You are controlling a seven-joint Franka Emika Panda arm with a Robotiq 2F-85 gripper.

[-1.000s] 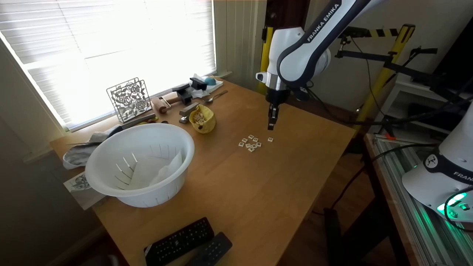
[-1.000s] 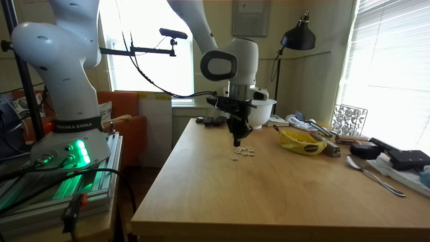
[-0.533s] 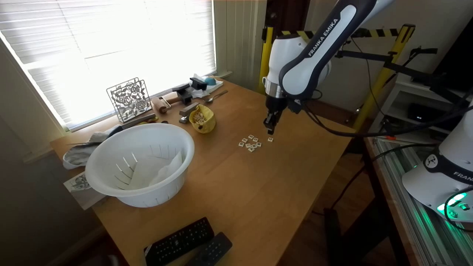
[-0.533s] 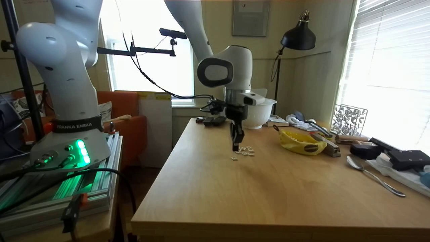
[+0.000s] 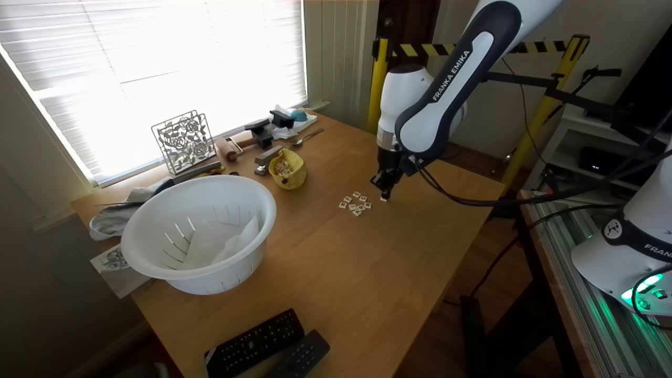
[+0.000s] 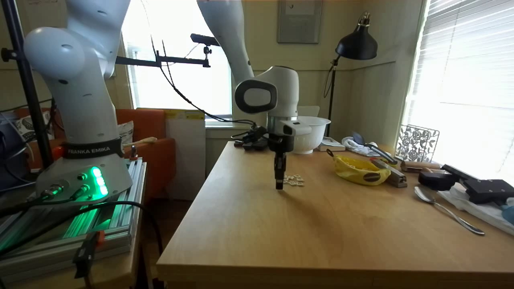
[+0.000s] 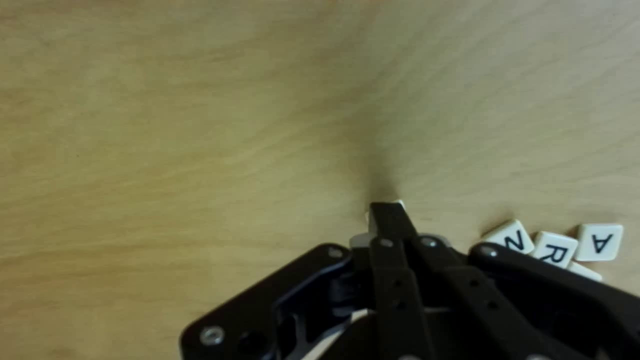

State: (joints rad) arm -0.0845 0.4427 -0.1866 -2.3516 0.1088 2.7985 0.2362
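My claw [image 6: 279,186] is closed to one narrow tip, right over a lone white tile [image 5: 384,199] on the table [image 5: 325,273]; I can't tell whether it touches. Nearby I see loose letter tiles [image 7: 555,248], with the yellow pouch [image 5: 292,181] farther off.

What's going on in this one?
A robot arm has its gripper pointing down at a wooden table, right at a small pale tile. The jaws look closed together, and the tile is mostly hidden below them; whether they touch it, I can't tell. A cluster of letter tiles lies to one side, and farther away a yellow pouch holds small pieces.
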